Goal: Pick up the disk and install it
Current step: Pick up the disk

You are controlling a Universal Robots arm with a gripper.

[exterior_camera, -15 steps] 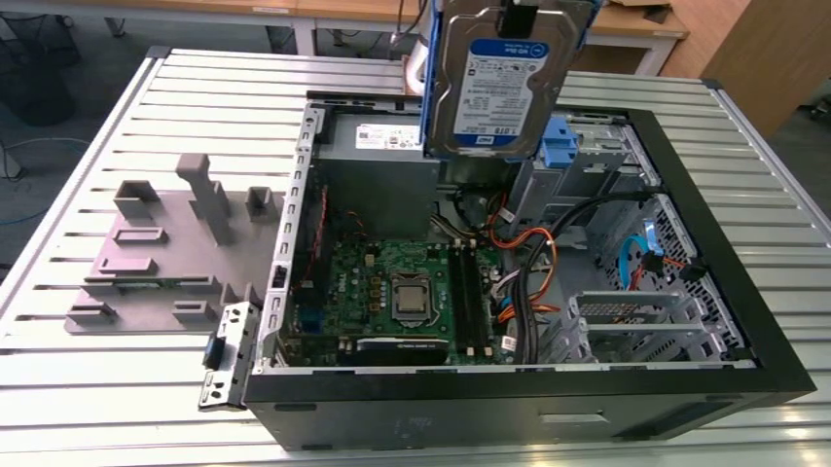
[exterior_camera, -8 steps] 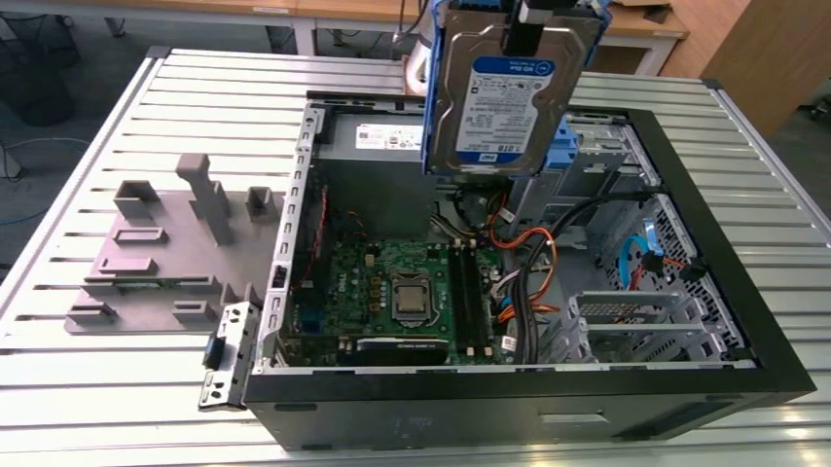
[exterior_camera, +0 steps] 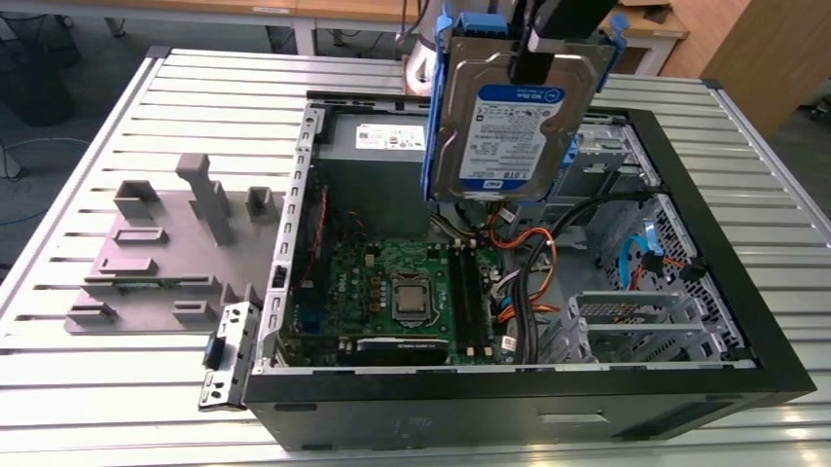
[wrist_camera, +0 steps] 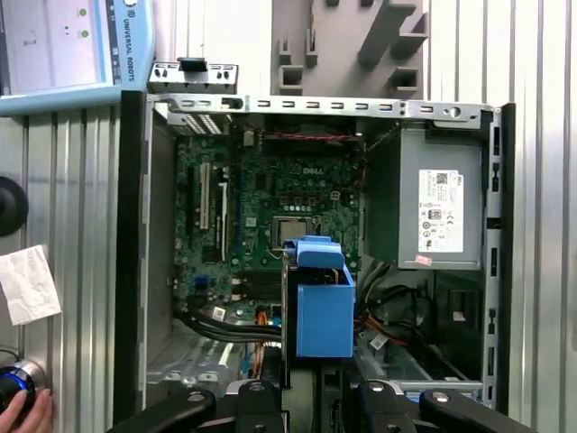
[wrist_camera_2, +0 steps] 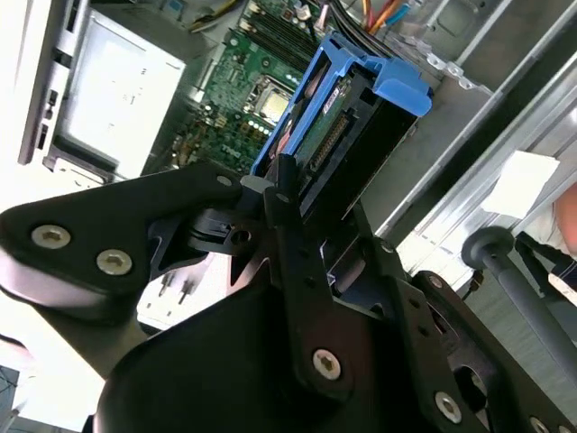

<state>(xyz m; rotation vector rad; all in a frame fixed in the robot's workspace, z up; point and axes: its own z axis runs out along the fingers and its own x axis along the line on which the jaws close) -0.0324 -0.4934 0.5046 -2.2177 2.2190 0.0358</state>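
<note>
The jaws grip the top edge of the disk (exterior_camera: 509, 131), which hangs upright below them, its label visible. Further below the jaws lies the open computer case (exterior_camera: 520, 399) with its motherboard (exterior_camera: 389, 282).

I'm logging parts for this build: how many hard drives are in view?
1. The disk, in its blue carrier, hangs above the open computer case, clamped by the gripper. Another could sit hidden deeper inside the case.
</note>
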